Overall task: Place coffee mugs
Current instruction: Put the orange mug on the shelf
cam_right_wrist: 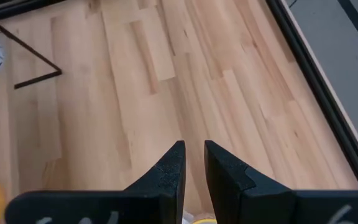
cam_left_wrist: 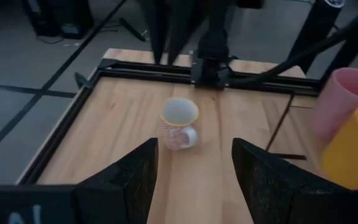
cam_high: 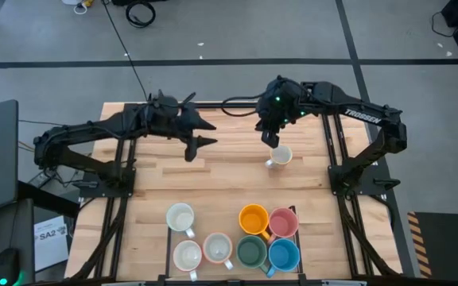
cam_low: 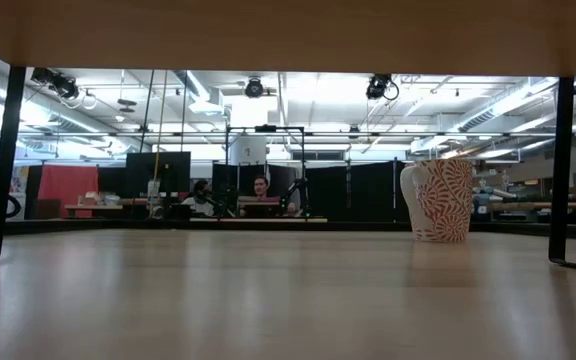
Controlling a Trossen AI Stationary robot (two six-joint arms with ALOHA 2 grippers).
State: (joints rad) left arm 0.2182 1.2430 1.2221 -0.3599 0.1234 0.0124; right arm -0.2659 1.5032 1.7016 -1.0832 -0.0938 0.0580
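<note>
A white mug with a red pattern and a yellow rim stands upright on its base on the far right part of the wooden table, touched by no gripper. My right gripper hovers just beyond it toward the far edge, fingers a narrow gap apart with nothing between them. My left gripper hangs open to the mug's left, pointing at it from a distance. Several more mugs stand near the front edge: white ones, an orange one, a pink one, a green one and a blue one.
A raised wooden shelf with thin black legs holds the group of mugs at the front. Black frame rails run along the table's sides. Bare wood lies between the lone mug and the group. People sit far off in the room.
</note>
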